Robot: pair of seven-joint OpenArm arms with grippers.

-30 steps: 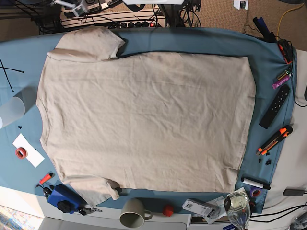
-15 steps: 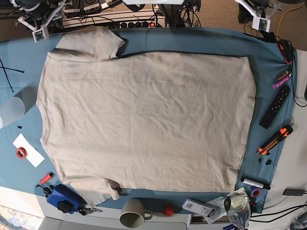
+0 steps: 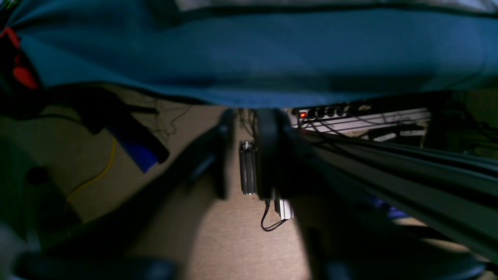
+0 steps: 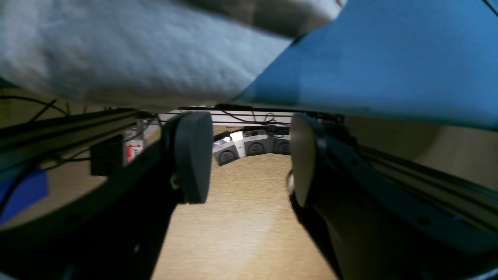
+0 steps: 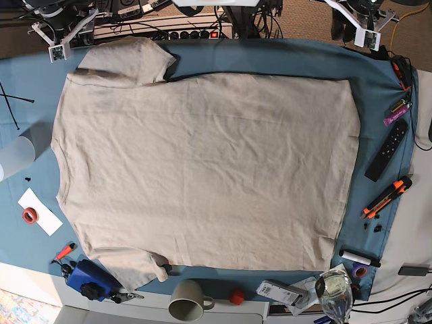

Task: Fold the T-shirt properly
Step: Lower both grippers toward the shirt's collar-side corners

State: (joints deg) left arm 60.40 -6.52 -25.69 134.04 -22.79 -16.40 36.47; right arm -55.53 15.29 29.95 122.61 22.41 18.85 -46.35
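Note:
The beige T-shirt [image 5: 202, 162] lies flat and spread out on the blue table cloth [image 5: 270, 61], collar side at the left, one sleeve [image 5: 128, 61] at the far left and one [image 5: 135, 266] at the near left. My right gripper [image 5: 55, 46] hovers past the far left corner, beside the far sleeve. In the right wrist view the right gripper [image 4: 247, 128] is open and empty, with the shirt [image 4: 116, 50] above it. My left gripper [image 5: 363, 32] is at the far right corner. In the left wrist view the left gripper [image 3: 247, 116] is empty, jaws a narrow gap apart, below the cloth's edge [image 3: 253, 58].
A remote [image 5: 386, 150], orange cutters [image 5: 386, 197] and markers [image 5: 397, 111] lie right of the shirt. A mug [image 5: 189, 300], a glass [image 5: 334, 290], a blue device [image 5: 91, 280], a tape roll [image 5: 29, 215] and a plastic cup [image 5: 15, 156] ring the near and left sides. Cables and a power strip [image 5: 182, 34] lie behind.
Both arms have come into the base view at the table's far corners; the right one swung left toward the far sleeve. The T-shirt has not moved.

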